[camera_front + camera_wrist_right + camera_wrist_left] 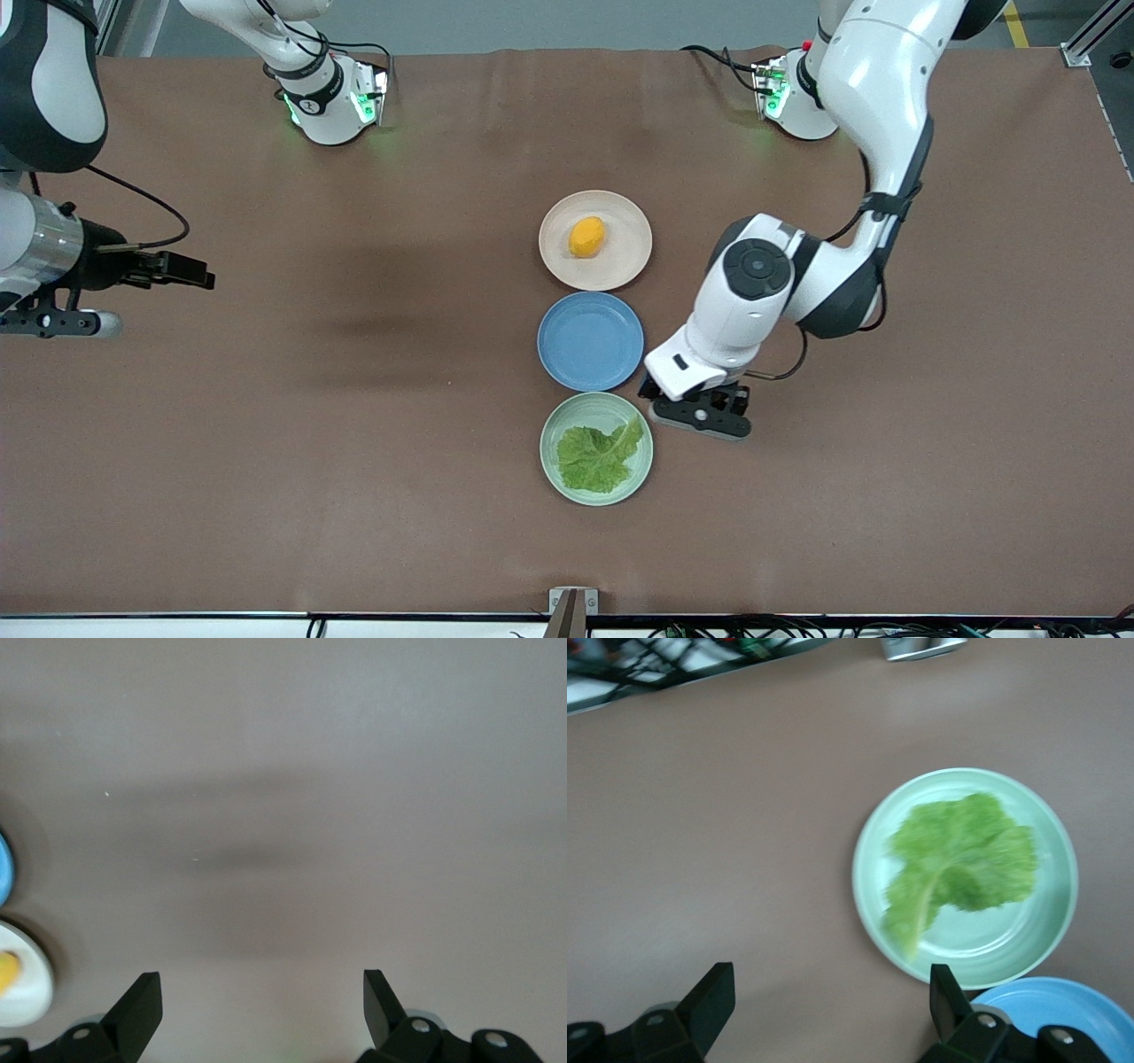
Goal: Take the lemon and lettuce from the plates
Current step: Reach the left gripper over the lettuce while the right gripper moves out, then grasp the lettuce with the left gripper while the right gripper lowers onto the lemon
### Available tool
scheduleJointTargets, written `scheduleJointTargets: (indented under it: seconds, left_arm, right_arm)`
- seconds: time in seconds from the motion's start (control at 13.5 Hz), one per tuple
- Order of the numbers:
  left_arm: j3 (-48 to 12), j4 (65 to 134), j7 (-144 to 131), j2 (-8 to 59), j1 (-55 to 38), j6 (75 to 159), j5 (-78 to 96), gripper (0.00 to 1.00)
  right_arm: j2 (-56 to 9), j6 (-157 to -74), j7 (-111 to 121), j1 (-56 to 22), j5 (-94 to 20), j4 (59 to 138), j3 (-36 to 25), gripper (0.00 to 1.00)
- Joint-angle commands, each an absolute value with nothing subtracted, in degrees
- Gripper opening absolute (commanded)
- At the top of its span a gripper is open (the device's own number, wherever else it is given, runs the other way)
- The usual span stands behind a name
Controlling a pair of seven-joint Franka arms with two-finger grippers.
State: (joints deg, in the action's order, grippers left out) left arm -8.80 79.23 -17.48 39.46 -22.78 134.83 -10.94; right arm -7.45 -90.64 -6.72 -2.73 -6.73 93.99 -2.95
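Note:
The lemon lies on the beige-pink plate. The lettuce lies in the mint green plate, the plate nearest the front camera. My left gripper is open and empty over bare table, just beside the green plate toward the left arm's end. In the left wrist view the left gripper is off the rim of the green plate, apart from the lettuce. My right gripper is open and empty over bare table at the right arm's end, well away from the plates.
A blue plate sits between the two plates, touching or nearly touching both; its edge shows in the left wrist view. The right wrist view catches the beige plate's edge with the lemon. A metal bracket sits at the table's front edge.

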Motion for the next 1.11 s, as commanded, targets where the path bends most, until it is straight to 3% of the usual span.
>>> scheduleJointTargets:
  seconds: [0.0,0.15,0.3,0.59,0.81,1.04]
  left_arm:
    - [-8.61,74.97,-13.73,45.33,-24.52,141.55,-12.22,0.86]
    - [-8.7,74.88,-13.01,49.03,-25.22,148.68,-12.22,0.85]
    - [-8.79,74.88,-12.92,52.8,-25.83,153.61,-12.13,0.66]
    - [-8.26,74.97,-7.13,55.98,-26.19,158.02,-12.3,0.65]
    - [-8.09,75.15,-6.86,57.83,-26.46,161.88,-12.39,0.65]
    - [-8.09,75.32,-1.77,58.36,-26.28,162.25,-13.44,0.58]
  right_arm:
    - [-4.13,-93.94,-23.92,-10.51,-7.73,98.17,-2.99,1.0]
    - [-4.22,-97.45,-32.65,-16.14,-7.73,99.83,-3.08,1.0]
    - [-4.57,-100.45,-45.9,-22.81,-7.73,101.07,-3.08,1.0]
    - [-7.2,-111.4,-61.83,-33.99,-7.73,105.63,-3.08,1.0]
    - [-13.95,-119.68,-71.17,-41.2,-7.21,106.0,-3.08,1.0]
    - [-21.34,-129.69,-76.53,-47.26,-7.21,106.0,-3.08,1.0]
